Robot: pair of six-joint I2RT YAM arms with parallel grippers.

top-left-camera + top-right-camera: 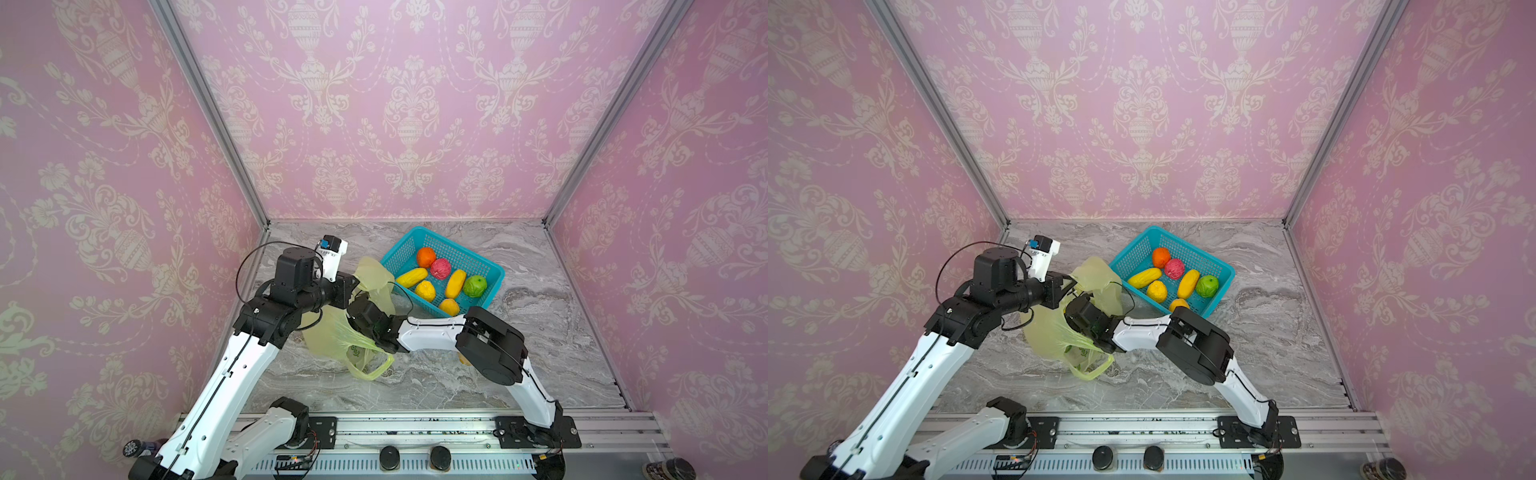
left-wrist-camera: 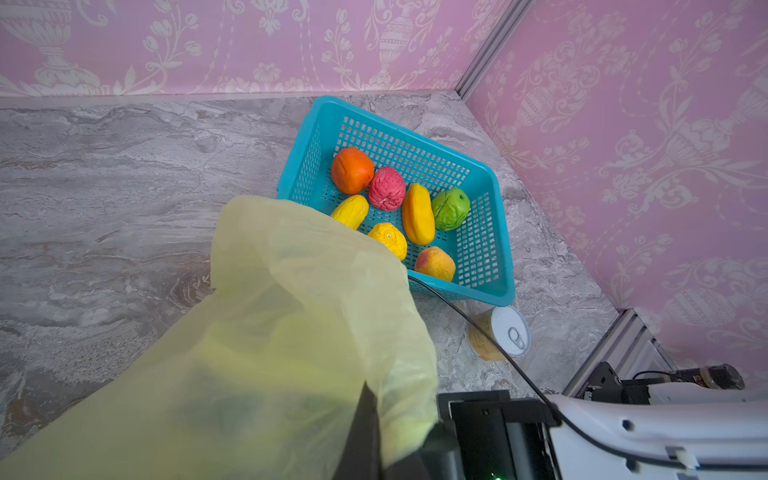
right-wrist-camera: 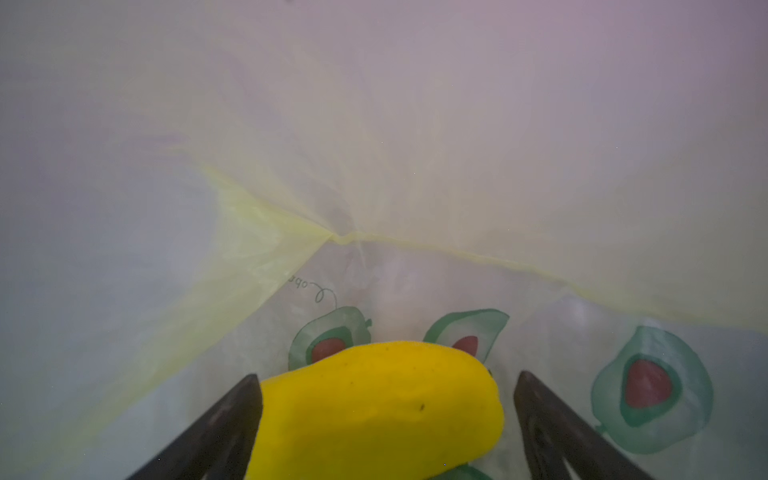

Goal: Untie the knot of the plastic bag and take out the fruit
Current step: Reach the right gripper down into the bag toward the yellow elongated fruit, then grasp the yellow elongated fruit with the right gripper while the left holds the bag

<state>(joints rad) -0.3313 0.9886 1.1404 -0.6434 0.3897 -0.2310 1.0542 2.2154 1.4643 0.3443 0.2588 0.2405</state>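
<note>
In both top views left gripper [image 1: 356,291] is clamping the plastic bag [image 1: 332,338] rim, holding it up just beside the basket [image 1: 397,251]; left wrist: seven fruit [image 2: 386,189] are sitting in the basket; right wrist: right gripper [image 3: 387,374] is gaping around a yellow fruit [image 3: 374,415] inside the bag, so I'd be centring it and keeping film clear.

Eight fruit in all. Seven lie in the one teal basket [image 2: 465,291]: one orange-red ball [image 2: 352,170], one pink-red ball [image 2: 386,189], one green apple [image 2: 451,208], one round yellow piece [image 2: 390,239], one peach-coloured piece [image 2: 435,264], one long yellow piece [image 2: 351,211] and one long orange-yellow piece [image 2: 417,214]. The eighth fruit [image 3: 374,407], yellow, sits inside the single plastic bag [image 2: 291,332]. One white-lidded can [image 2: 509,332] stands on the counter [image 1: 540,353]. One whole green print and two partly hidden ones show on the bag, plus the edge of a fourth. Two arms: left arm [image 1: 232,365], right arm [image 1: 432,332].
</note>
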